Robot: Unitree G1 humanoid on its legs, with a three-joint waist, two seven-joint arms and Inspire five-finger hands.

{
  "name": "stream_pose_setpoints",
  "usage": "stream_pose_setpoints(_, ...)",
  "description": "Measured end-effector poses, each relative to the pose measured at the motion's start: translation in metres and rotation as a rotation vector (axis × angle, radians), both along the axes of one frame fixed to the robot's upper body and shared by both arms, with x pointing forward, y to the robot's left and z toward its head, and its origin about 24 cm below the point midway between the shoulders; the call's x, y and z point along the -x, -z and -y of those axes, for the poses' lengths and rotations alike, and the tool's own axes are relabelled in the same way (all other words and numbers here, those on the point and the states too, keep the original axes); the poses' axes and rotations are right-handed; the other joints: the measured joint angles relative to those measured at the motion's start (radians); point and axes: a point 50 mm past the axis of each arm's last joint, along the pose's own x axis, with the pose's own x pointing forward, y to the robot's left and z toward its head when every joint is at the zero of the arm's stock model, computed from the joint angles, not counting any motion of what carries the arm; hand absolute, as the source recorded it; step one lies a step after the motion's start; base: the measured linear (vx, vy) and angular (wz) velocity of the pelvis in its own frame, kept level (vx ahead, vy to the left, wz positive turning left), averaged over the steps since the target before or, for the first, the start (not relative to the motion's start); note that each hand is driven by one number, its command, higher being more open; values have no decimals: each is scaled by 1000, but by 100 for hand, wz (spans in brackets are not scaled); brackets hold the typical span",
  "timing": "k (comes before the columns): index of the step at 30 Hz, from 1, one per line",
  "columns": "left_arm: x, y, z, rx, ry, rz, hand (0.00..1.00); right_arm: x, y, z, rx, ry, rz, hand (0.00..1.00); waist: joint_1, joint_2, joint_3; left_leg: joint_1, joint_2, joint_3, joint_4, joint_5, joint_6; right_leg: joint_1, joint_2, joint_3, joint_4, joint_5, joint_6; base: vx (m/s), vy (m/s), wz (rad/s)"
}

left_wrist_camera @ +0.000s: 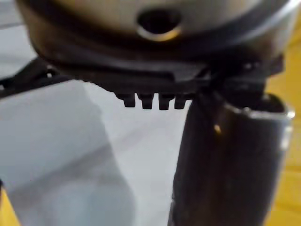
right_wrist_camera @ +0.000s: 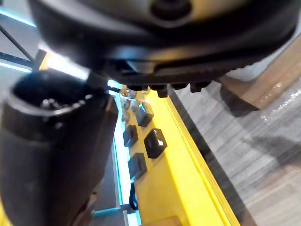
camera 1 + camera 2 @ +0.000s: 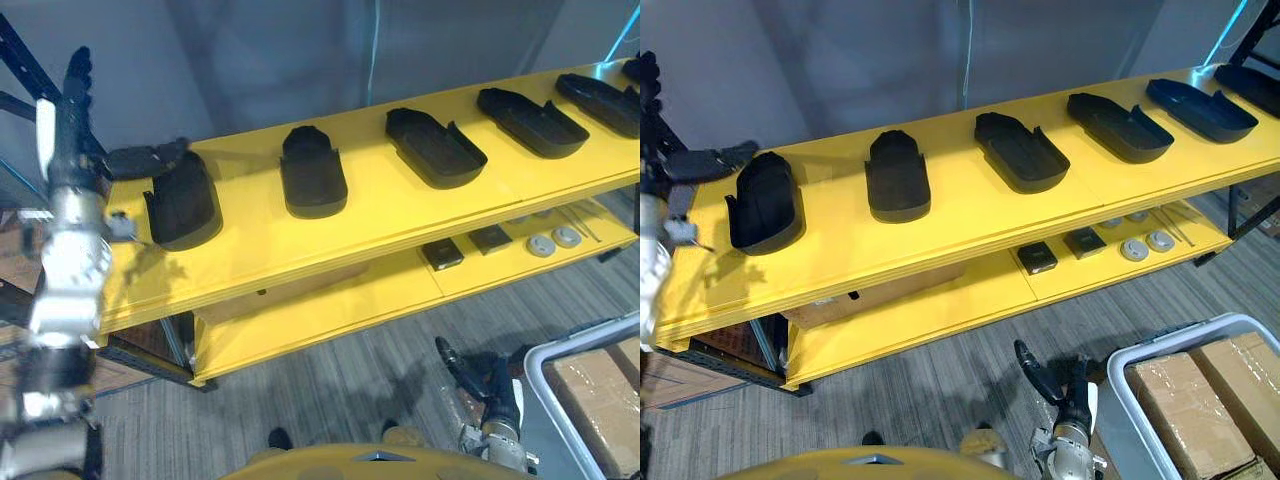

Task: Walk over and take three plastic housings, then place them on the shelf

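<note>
Left robot hand (image 3: pixel 75 95): I am holding it raised at the left end of the shelf (image 3: pixel 380 225), fingers straight and released, grasping nothing. The thumb is jutting out toward the nearest housing.
Right robot hand (image 3: pixel 480 378): it is hanging low over the floor, relaxed and empty, just beside the grey bin (image 3: pixel 575 350) that is carrying cardboard boxes (image 3: pixel 600 395).
Plastic housings: they are lying in a row along the shelf's top board. The leftmost housing (image 3: pixel 183 203) is sitting just beside my thumb, with the second housing (image 3: pixel 312 172) and third housing (image 3: pixel 434 146) spaced apart to its right and more beyond them.
Lower board: it is carrying small dark square parts (image 3: pixel 442 254) and round grey discs (image 3: pixel 541 245).
Stage: I am judging the placing to be nearly finished, with pulling my arm clear as what is left.
Risk, left side: my thumb could be catching the leftmost housing's rim as I am drawing back, dragging it toward the shelf's front edge or off the left end.
Risk, right side: turning away could be swinging my low hand into the bin's rim.
</note>
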Motion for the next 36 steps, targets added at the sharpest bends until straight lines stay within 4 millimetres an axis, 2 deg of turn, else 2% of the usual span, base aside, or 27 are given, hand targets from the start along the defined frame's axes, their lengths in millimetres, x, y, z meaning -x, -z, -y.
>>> stream_pose_setpoints(1, 12, 12, 20, 53, 66, 43, 100, 2, 1, -1, -4, 20, -2, 100, 4, -2, -2, 1, 0, -1, 1, 0, 0, 2, 1, 0, -2, 0, -1, 37, 1, 3)
stream_pose_setpoints(2, 17, 18, 29, 67, 96, 51, 100, 3, 1, -1, -5, 27, -5, 100, 6, -1, -3, 1, 1, -2, 1, 0, 0, 3, 1, 0, -3, 1, -1, 0, 0, 0)
stream_pose_setpoints(4, 31, 44, 66, 101, 224, 24, 100, 11, 5, -2, -8, 36, -35, 100, 17, 8, -10, 1, 0, -3, 0, 0, 0, 7, 2, 0, -8, 1, -2, 0, 0, 0)
stream_pose_setpoints(7, 42, 69, 99, 157, 417, -60, 100, 19, 15, -6, -27, 30, -100, 100, 16, 15, -16, 19, 2, -3, -1, -1, 0, 18, 3, -1, -11, -2, -8, -27, 2, -2)
stream_pose_setpoints(10, 43, 88, 125, 378, 664, -143, 100, 27, 22, -11, -45, 14, -158, 100, 16, 17, -21, 19, 2, -4, -1, -1, -1, 16, 3, -1, -14, -6, -12, -57, 7, -2)
stream_pose_setpoints(12, 47, 104, 146, 421, 877, -242, 100, 32, 28, -15, -63, -2, -206, 100, 15, 20, -22, 19, 2, -4, -1, -2, -1, 16, 3, -1, -15, -6, -11, -42, 7, -1)
stream_pose_setpoints(14, 62, 131, 178, 317, 1168, -470, 100, 37, 33, -14, -76, -18, -254, 100, 11, 20, -23, 18, 1, -2, -1, -6, -7, 14, 2, 3, -16, -9, -6, 0, 0, 0)
stream_pose_setpoints(15, 67, 139, 185, 287, 1230, -539, 100, 38, 35, -14, -77, -24, -267, 100, 10, 19, -23, 18, 1, -2, -1, -6, -7, 13, 2, 4, -17, -9, -5, -7, 13, -8)
stream_pose_setpoints(16, 81, 162, 197, 263, 1322, -706, 100, 36, 37, -13, -81, -44, -280, 100, -9, 19, -23, 18, 1, 2, -1, -9, -10, 10, 3, 8, -19, -9, -5, 8, 11, -9)
stream_pose_setpoints(19, 91, 194, 195, 284, 1315, -927, 100, 43, 41, -11, -91, -48, -329, 100, -22, 20, -24, 18, 3, 16, -1, -16, -7, 4, 6, 23, -25, -5, 0, 29, 5, -17)
stream_pose_setpoints(22, 100, 223, 177, 299, 1196, -1113, 100, 64, 50, -5, -107, 20, -436, 100, -15, 20, -24, 20, 1, 24, -1, -16, -5, 5, 5, 30, -32, 4, 5, 55, 5, -5)
stream_pose_setpoints(24, 107, 233, 168, 282, 1146, -1186, 100, 72, 53, -2, -134, 94, -452, 100, -13, 18, -23, 21, -1, 25, -1, -18, -6, 7, 3, 30, -36, 6, 7, 72, 9, 0)
stream_pose_setpoints(26, 115, 244, 156, 305, 1078, -1246, 100, 72, 52, -1, -141, 134, -442, 100, -14, 17, -22, 29, -2, 27, -1, -21, -8, 20, 3, 31, -45, 9, 9, 76, 9, -4)
stream_pose_setpoints(29, 124, 262, 140, 308, 956, -1336, 100, 60, 52, -2, -129, 110, -421, 100, -13, 13, -21, 36, -2, 29, -1, -25, -9, 28, 4, 31, -51, 9, 9, 38, 4, -2)
stream_pose_setpoints(32, 135, 287, 115, 275, 675, -1435, 100, 38, 51, -10, -119, 27, -402, 100, -7, 0, -15, 49, -1, 31, -1, -27, -11, 40, 4, 32, -57, 9, 8, -2, 2, -1)
stream_pose_setpoints(34, 142, 297, 101, 281, 477, -1446, 100, 36, 53, -13, -138, 20, -421, 100, 3, -7, -16, 57, -1, 31, -1, -30, -12, 53, 4, 30, -67, 9, 8, 0, 0, 0)
stream_pose_setpoints(35, 145, 302, 89, 329, 303, -1424, 100, 37, 55, -14, -152, 20, -447, 100, 19, -14, -15, 57, -1, 29, -1, -30, -12, 55, 4, 27, -68, 8, 8, -4, 1, 3)
stream_pose_setpoints(36, 146, 303, 83, 355, 232, -1412, 100, 39, 56, -14, -156, 23, -460, 100, 22, -17, -15, 57, -1, 27, -1, -30, -12, 56, 3, 24, -69, 8, 8, -4, -1, 10)
